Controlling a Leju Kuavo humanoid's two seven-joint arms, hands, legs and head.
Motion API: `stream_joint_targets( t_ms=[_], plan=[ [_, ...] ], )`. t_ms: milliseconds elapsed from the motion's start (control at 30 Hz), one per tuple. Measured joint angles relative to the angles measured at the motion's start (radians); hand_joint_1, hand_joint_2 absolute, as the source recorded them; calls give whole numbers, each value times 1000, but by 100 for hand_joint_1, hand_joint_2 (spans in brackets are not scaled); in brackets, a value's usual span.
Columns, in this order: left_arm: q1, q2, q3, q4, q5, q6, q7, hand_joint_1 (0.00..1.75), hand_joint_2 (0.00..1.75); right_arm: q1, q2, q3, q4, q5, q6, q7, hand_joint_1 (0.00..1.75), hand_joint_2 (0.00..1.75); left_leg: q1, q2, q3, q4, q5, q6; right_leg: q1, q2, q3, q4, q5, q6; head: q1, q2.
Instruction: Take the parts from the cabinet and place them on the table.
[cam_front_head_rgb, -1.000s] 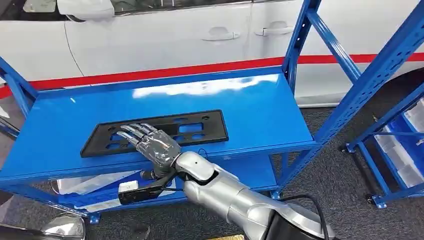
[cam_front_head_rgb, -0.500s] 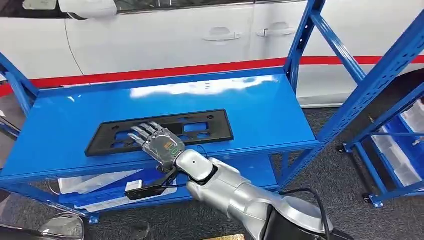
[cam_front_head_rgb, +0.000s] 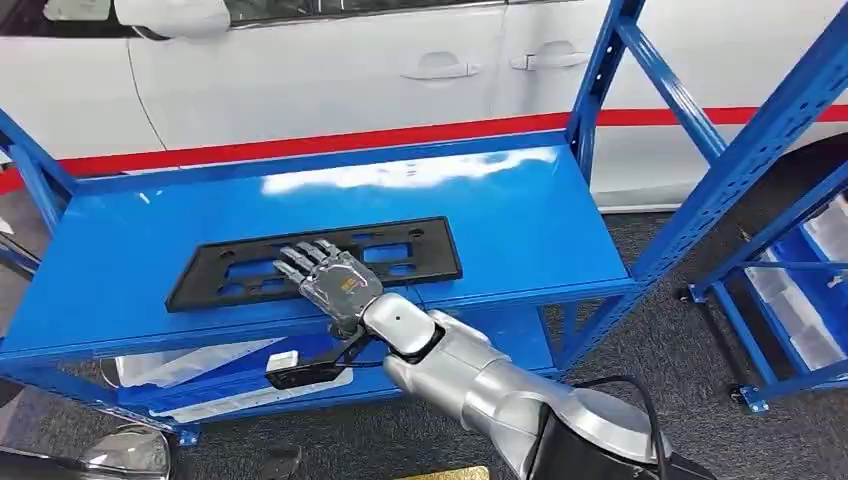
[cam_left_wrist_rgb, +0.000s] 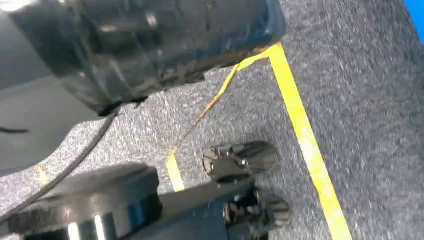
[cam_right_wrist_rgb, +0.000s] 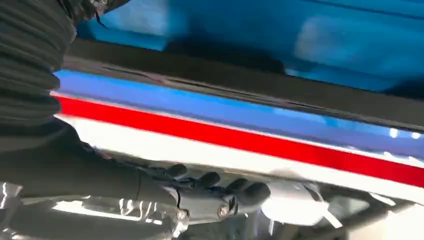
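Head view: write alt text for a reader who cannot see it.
The robot's right hand hovers, fingers extended, above a flat black plastic panel with cut-outs, which lies on the top shelf of a blue metal rack. A white car with a red stripe stands behind the rack.

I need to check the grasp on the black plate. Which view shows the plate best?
The head view: the whole black plate lies flat on the blue shelf, with the right hand over its near edge. The right wrist view shows the plate just as a blurred dark strip, edge-on. The left wrist view looks at the floor.
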Motion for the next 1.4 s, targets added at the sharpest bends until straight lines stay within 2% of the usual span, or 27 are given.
stream_joint_targets(
  t_ms=[67,133,167,200,233,300,333,367,467,533,567,667,700,733,833,867,967,1033,1100,1167,1200,1233,1267,1300,1333,1367,1400],
  plan=[
    [-1,0,-1,0,0,0,0,0,0,-4,2,0,1,6,0,7,0,175,3,1,-29,73,-49,-15,-2,-2,2,-3,2,-4,-10,0],
    [1,0,-3,0,0,-4,5,0,0,-5,1,1,4,13,6,26,0,175,10,1,-101,228,-116,-27,-2,-3,1,-2,1,-6,-9,0],
    [4,0,-5,0,0,-5,7,0,0,-5,-1,1,8,19,12,35,0,175,12,1,-128,282,-129,-31,-2,-3,1,-1,1,-7,-9,0],
    [8,0,-6,0,0,-7,9,0,0,-6,-3,2,11,22,18,42,0,175,14,1,-131,287,-114,-33,-2,-2,1,0,1,-7,-9,0],
    [10,1,-6,2,0,-7,10,0,0,-8,-5,2,14,24,20,50,0,175,16,2,-114,248,-83,-33,-2,-1,1,1,0,-6,-9,0],
    [11,4,-7,2,0,-7,9,0,0,-20,-11,2,19,27,26,59,0,175,17,2,-34,82,4,-29,-3,2,2,3,-2,-3,-9,0],
    [11,6,-8,2,0,-8,9,0,0,-28,-14,2,21,29,29,62,0,175,16,2,-4,7,14,-24,-3,2,2,3,-3,0,-9,0],
    [9,6,-9,2,0,-9,8,0,0,-37,-18,2,24,34,34,65,0,175,8,1,10,-9,5,-20,3,3,-3,4,-2,7,-9,0],
    [15,7,-11,3,1,-10,7,0,0,-41,-29,2,30,39,38,71,0,175,4,-3,6,-7,8,-2,0,3,0,-7,5,22,-8,0],
    [15,8,-11,3,2,-10,5,0,0,-45,-34,2,32,41,42,74,0,175,11,0,15,-27,20,15,3,4,2,-7,0,35,-7,0],
    [15,8,-12,3,2,-10,5,0,0,-47,-39,2,34,41,43,75,0,175,11,1,17,-30,21,17,-2,1,-12,21,-23,36,-6,0],
    [14,8,-13,3,2,-10,4,0,0,-49,-49,2,38,45,55,86,0,175,5,1,15,-29,21,23,1,1,-111,233,-120,38,-4,0],
    [15,8,-13,4,2,-10,3,0,0,-49,-56,2,41,52,57,94,0,175,3,1,15,-28,20,24,2,1,-124,260,-118,36,-3,0],
    [16,8,-13,5,2,-10,1,0,0,-49,-66,2,45,58,61,102,0,175,3,0,15,-25,20,25,2,1,-117,245,-97,33,-4,0],
    [17,8,-14,6,2,-10,-4,0,0,-53,-85,2,51,73,68,117,0,175,2,-3,14,-14,13,22,6,1,-18,42,12,16,-1,0],
    [17,8,-14,6,2,-10,-4,0,0,-58,-87,2,52,79,71,122,0,175,-5,-3,8,-9,10,18,13,2,-6,18,-4,14,-2,0],
    [16,8,-14,6,5,-10,-4,0,0,-63,-95,2,55,98,75,140,0,175,-4,-1,2,-7,14,8,13,5,-7,7,-2,10,-1,0],
    [17,8,-14,6,8,-10,-3,0,0,-64,-103,2,59,108,80,153,0,175,-1,1,-3,5,1,-4,4,2,-1,0,4,0,0,0],
    [18,8,-14,6,8,-10,-3,0,0,-71,-109,2,61,114,85,167,0,175,1,1,-45,100,-56,-17,2,2,-2,0,4,-5,-9,0],
    [18,9,-14,7,10,-10,-3,0,0,-72,-116,2,64,121,91,183,0,175,5,1,-116,252,-115,-25,3,2,-2,1,4,-7,-8,0],
    [20,9,-14,7,10,-10,-4,0,0,-71,-122,2,66,126,94,192,0,175,5,1,-136,291,-118,-26,3,2,-2,2,3,-8,-8,0],
    [21,8,-14,8,11,-10,-5,0,0,-70,-129,2,68,131,101,201,0,175,5,1,-133,280,-98,-24,3,2,-2,2,3,-8,-8,0],
    [22,9,-14,8,11,-10,-6,0,0,-71,-135,2,69,132,108,208,40,175,5,1,-110,229,-62,-21,3,3,-1,2,3,-8,-8,0],
    [22,9,-14,8,12,-9,-7,0,0,-72,-142,2,71,132,114,216,131,175,5,1,-70,144,-16,-15,4,5,0,2,3,-8,-8,0],
    [22,9,-14,8,14,-8,-8,0,0,-74,-148,2,72,132,117,221,131,175,3,1,-24,51,24,-7,4,5,1,2,2,-7,-8,0],
    [21,9,-14,9,14,-7,-9,0,0,-76,-155,1,73,133,122,228,169,175,-1,1,1,2,15,3,5,5,0,1,2,-5,-7,0],
    [20,9,-14,9,18,-7,-10,0,0,-78,-162,1,74,135,124,235,175,175,-6,-1,8,-16,14,7,8,6,-4,2,4,1,-6,0]
  ],
)
